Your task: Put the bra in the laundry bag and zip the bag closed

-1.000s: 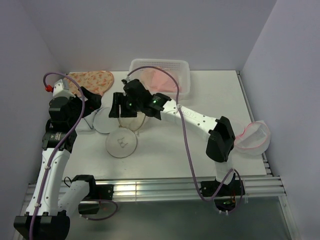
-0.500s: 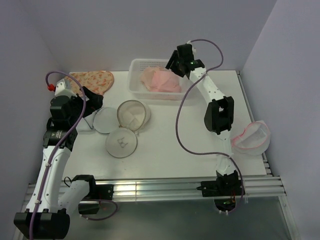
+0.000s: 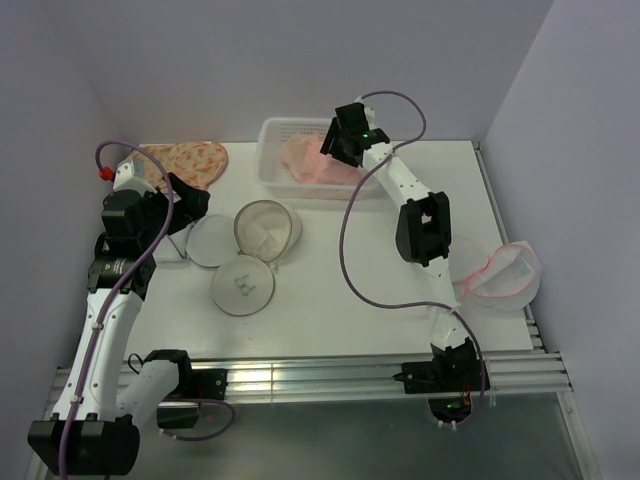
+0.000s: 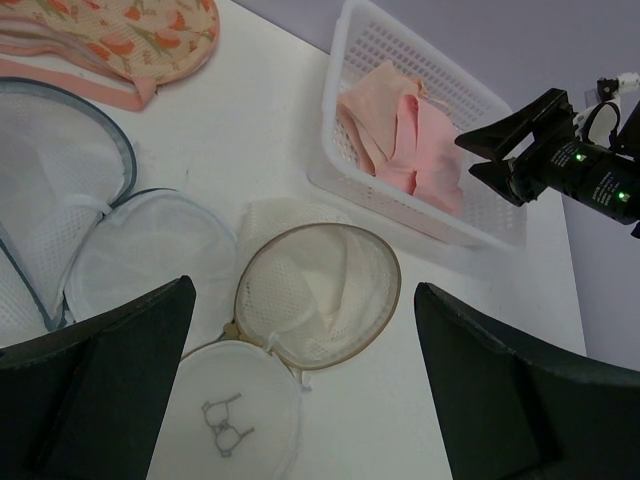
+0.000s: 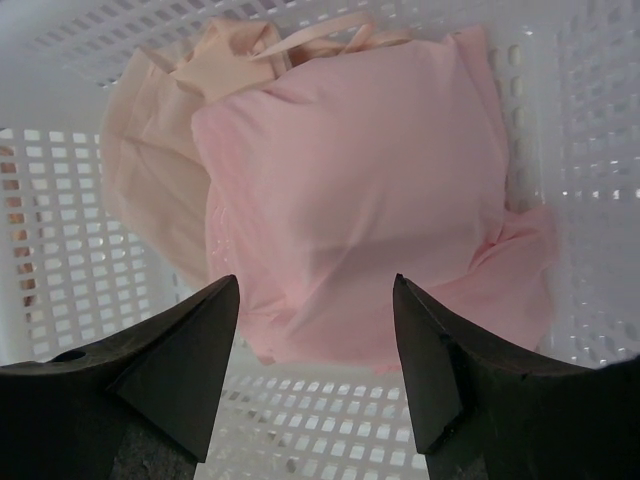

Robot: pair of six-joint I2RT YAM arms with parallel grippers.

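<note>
Now, right gripper (image 5: 315,295): spread wide, poised over your bra (image 5: 350,190), basket (image 5: 60,230) walls on both sides.
left gripper (image 4: 305,290): spread, above open laundry bag (image 4: 335,305).

I find no words, numbers or brand names that I can read in any of my views. The one sign is a small black line drawing (image 4: 222,428) on the round white mesh face of the laundry bag (image 4: 250,385), at the lower left of my left wrist view. Its outline looks like a bra. In the top view the mark sits left of centre, too small to make out.
</note>
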